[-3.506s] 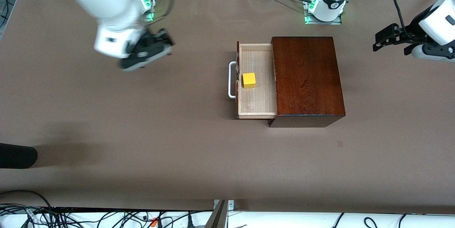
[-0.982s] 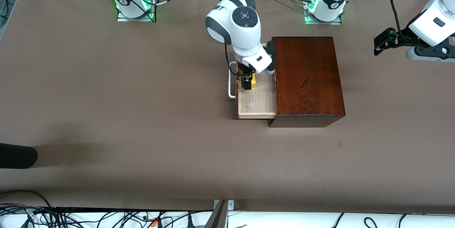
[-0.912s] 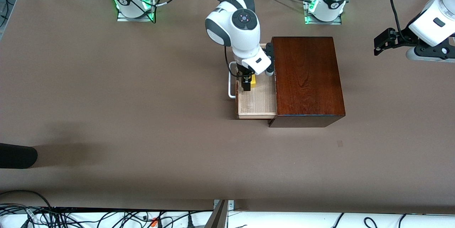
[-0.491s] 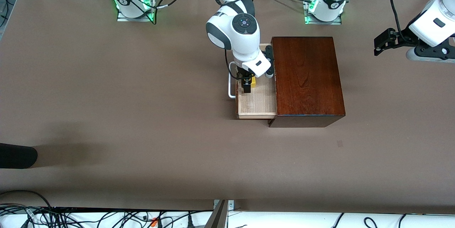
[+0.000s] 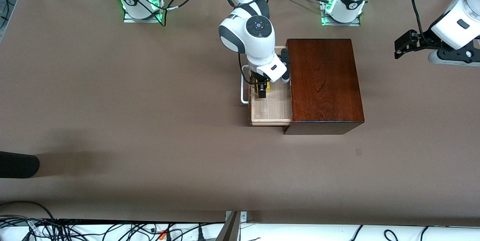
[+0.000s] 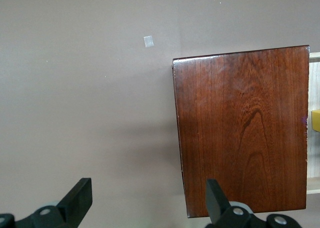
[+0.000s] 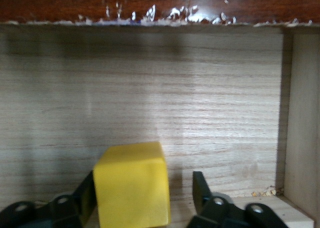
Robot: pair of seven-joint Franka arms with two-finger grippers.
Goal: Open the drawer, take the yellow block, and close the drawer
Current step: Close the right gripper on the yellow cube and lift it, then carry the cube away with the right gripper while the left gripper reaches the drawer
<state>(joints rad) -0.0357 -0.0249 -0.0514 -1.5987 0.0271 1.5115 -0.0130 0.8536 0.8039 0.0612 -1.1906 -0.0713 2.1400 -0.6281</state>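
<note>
The drawer (image 5: 270,107) of the dark wooden box (image 5: 322,83) stands pulled out toward the right arm's end, its white handle (image 5: 243,92) showing. The yellow block (image 5: 263,87) sits on the drawer's pale floor (image 7: 175,88). My right gripper (image 5: 261,88) is down in the drawer, open, with the yellow block (image 7: 132,185) between its fingers. One finger touches the block and a gap shows at the other finger (image 7: 200,188). My left gripper (image 5: 403,45) waits, open and empty, in the air past the box at the left arm's end. In the left wrist view (image 6: 147,203) it looks down on the box (image 6: 240,133).
A dark rounded object (image 5: 18,164) pokes in at the table's edge by the right arm's end. A small pale mark (image 5: 359,152) lies on the brown table nearer to the front camera than the box. Cables run along the near edge.
My right arm has swung from its end of the table to the open drawer and lowered its gripper around the yellow block. The block, drawer and left arm have stayed put.
</note>
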